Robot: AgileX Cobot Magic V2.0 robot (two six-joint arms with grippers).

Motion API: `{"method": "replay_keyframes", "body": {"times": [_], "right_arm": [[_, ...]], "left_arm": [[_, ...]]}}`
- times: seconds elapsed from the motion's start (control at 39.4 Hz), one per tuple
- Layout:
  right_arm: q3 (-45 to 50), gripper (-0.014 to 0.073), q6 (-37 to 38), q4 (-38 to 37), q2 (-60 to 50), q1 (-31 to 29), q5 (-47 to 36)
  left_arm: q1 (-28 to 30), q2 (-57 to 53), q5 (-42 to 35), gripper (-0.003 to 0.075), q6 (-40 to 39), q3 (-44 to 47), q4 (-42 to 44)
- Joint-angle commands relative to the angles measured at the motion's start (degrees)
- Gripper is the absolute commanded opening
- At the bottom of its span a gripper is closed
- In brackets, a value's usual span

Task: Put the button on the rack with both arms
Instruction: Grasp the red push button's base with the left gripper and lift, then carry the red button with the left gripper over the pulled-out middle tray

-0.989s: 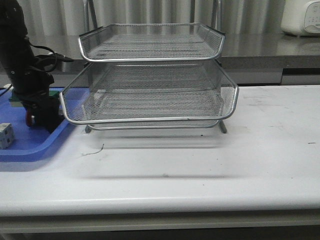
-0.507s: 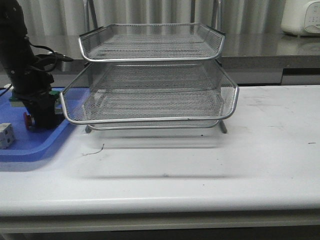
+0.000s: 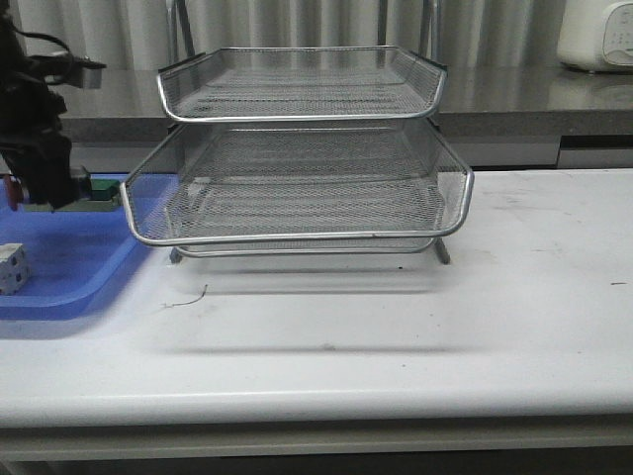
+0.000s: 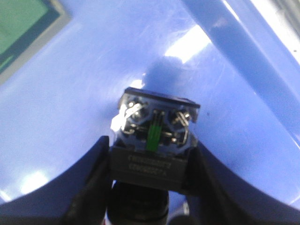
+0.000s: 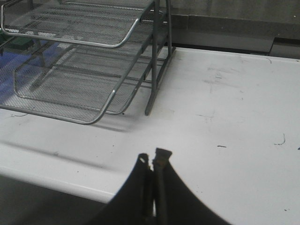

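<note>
From the front we see the rack [image 3: 302, 148] standing mid-table, its middle tier pulled forward past the top one. At far left the left arm [image 3: 35, 119] hangs above the blue tray [image 3: 74, 267], clear of its floor. A sliver of red, the button [image 3: 12, 188], shows at the edge of the left gripper [image 3: 40, 188]. Behind the arm a green block [image 3: 99, 188] sits on the tray, and a white cube [image 3: 12, 267] lies nearer the tray's front edge. The right arm is out of this view.

In the left wrist view the gripper [image 4: 149, 187] is clamped on the button [image 4: 154, 140]: both black fingers [image 4: 91, 183] press its dark body, and the contact end with screws and a green strip faces the camera. Blue tray floor [image 4: 70, 117] lies beneath it, and the green block [image 4: 23, 23] shows in a corner.

In the right wrist view the right gripper [image 5: 153, 161] has its fingertips pressed together on nothing, over bare white table [image 5: 225, 117], with the rack [image 5: 84, 56] near it.
</note>
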Motion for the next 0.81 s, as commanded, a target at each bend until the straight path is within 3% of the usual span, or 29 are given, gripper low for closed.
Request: {"method": "replay_keyframes", "body": {"times": [0.0, 0.3, 0.51, 0.79], "right_arm": [[-1.47, -0.0060, -0.14, 0.65, 0.24, 0.03, -4.27], [-1.47, -0.0060, -0.14, 0.65, 0.24, 0.03, -4.27], [-1.47, -0.0060, -0.14, 0.65, 0.24, 0.03, -4.27], [-1.47, -0.0060, -0.14, 0.65, 0.24, 0.03, -4.27]], "left_arm": [[0.76, -5.96, 3.18, 0.0141, -2.02, -2.04, -0.87], [1.50, -11.08, 6.90, 0.0017, -7.82, -2.04, -0.74], [1.50, -15.45, 6.90, 0.0009, -14.35, -1.94, -0.84], [-1.26, -25.39, 6.90, 0.0009, -14.64, 5.10, -0.96]]}}
